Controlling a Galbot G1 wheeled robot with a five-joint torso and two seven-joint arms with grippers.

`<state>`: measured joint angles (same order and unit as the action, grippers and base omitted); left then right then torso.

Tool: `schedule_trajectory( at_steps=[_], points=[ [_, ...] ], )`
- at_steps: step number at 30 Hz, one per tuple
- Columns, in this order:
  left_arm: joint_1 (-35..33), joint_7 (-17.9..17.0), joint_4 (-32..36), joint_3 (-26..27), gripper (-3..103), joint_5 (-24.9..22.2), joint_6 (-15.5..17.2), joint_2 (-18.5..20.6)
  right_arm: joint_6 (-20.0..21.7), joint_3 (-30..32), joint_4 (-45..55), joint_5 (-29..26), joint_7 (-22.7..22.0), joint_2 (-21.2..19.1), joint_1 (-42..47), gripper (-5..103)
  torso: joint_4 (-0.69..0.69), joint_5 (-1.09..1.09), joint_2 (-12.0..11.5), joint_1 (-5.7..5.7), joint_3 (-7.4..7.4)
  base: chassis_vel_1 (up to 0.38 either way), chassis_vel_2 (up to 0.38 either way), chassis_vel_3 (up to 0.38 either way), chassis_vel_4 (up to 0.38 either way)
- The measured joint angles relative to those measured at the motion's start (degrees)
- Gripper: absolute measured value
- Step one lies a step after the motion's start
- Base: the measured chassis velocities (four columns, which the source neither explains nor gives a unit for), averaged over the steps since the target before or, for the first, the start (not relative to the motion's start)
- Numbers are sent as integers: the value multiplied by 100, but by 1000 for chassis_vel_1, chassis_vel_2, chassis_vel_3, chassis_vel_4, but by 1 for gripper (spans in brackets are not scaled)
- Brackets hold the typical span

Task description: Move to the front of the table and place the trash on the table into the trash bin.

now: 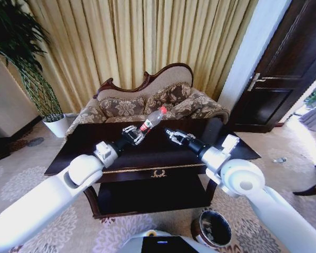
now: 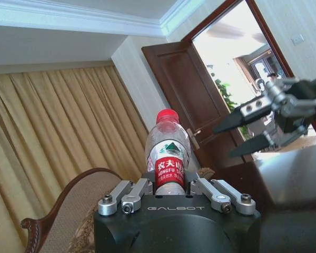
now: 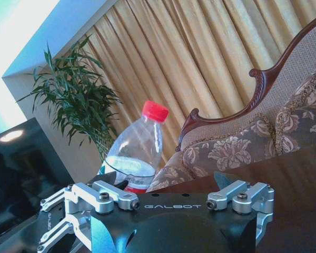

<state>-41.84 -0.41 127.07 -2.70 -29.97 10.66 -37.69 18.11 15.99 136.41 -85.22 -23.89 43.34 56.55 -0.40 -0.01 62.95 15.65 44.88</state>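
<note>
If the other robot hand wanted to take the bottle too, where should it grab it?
Probably the clear upper body just below the red cap, coming in from the robot's right side. The left gripper is shut on the bottle low down by its label, so only the tilted upper half is free, and the open right gripper already faces it.

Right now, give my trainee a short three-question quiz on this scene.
1. True or false: the left gripper grips the clear plastic bottle with a red cap.
2. The right gripper is: A) open, B) shut on an orange scrap.
3. Which piece of furniture stands behind the large dark glossy wooden table?

Key: 1 true; 2 A; 3 the floral-patterned sofa.
</note>
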Motion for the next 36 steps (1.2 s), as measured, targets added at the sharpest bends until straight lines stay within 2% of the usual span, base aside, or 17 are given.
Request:
schedule_trajectory(
  at_steps=[7,20,31,32,35,36],
  points=[
    [282,-84,-63,-262,26,0,115,-194,-17,-228,-189,121,47,124,-220,100,-1,1,0,0,0,0,0,0,0],
    [517,-104,-94,-626,26,-6,158,-281,-28,-442,-547,112,112,243,-839,100,0,0,0,0,0,0,0,0,0],
    [667,-113,-136,-887,26,-26,158,-332,89,-548,-597,155,137,276,-907,100,0,1,0,0,0,0,0,0,0],
    [672,-113,-138,-893,26,-26,158,-332,92,-556,-600,172,140,276,-898,103,-1,1,0,0,0,0,0,0,0],
    [696,-114,-162,-919,26,-27,156,-339,95,-569,-611,228,158,280,-858,94,0,1,0,0,0,0,0,0,0],
    [701,-115,-171,-928,26,-28,157,-340,95,-570,-613,241,165,284,-847,94,-1,0,0,0,0,0,0,0,0]
  ],
)
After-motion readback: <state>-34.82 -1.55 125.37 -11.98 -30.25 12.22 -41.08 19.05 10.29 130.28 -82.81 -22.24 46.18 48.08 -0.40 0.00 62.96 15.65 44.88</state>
